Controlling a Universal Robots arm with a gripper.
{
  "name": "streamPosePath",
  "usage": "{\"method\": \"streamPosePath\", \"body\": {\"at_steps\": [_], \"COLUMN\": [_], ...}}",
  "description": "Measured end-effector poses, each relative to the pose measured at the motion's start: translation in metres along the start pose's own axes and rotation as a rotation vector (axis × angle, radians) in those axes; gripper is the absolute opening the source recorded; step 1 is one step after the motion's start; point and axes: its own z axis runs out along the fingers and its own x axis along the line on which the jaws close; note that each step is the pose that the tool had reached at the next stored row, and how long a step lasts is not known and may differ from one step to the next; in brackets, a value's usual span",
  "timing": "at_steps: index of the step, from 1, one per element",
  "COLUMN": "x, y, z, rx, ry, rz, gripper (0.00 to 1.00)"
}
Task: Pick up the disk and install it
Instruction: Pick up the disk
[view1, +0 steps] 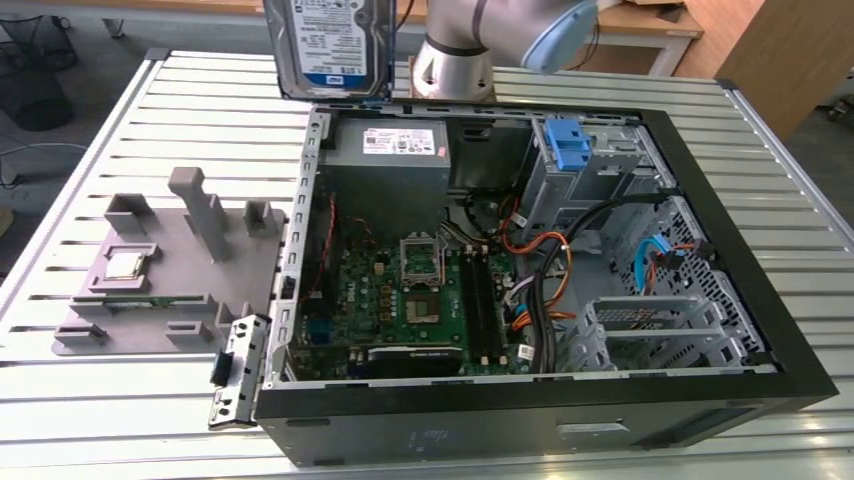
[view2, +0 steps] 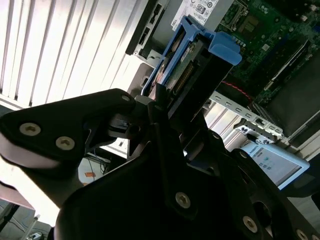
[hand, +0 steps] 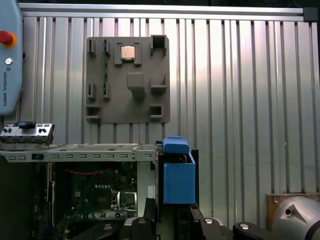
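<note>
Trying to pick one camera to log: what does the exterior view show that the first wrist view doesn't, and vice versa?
Exterior view adds: the white-and-blue label face of the flat silver-grey disk in its blue plastic carrier, held upright, and a separate blue plastic bracket in the open black computer case. First wrist view adds: a grey pendant with a red button. Both: the disk, the grey fixture plate holding a small square silver chip, the green motherboard.

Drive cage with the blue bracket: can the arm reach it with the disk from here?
Probably yes. The gripper holds the disk over the open case's rim, and nothing covers the drive cage.
</note>
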Motion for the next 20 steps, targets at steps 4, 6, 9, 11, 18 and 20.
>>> {"method": "streamPosePath", "body": {"at_steps": [4,6,9,11,18,20], "x": [-0.0003,-0.0005,-0.0008,-0.0009,-0.0012,-0.0012], "y": [-0.0174,-0.0262,-0.0384,-0.0465,-0.0620,-0.0621], "z": [-0.0006,-0.0010,-0.0014,-0.0018,-0.0023,-0.0023], "rx": [0.0001,0.0001,0.0001,0.0000,0.0000,0.0001], "ry": [-0.0001,-0.0001,-0.0001,0.0000,0.0000,-0.0001], "rz": [0.000,0.000,0.000,0.000,0.000,0.000], "gripper": [0.35,0.35,0.35,0.35,0.35,0.35]}}
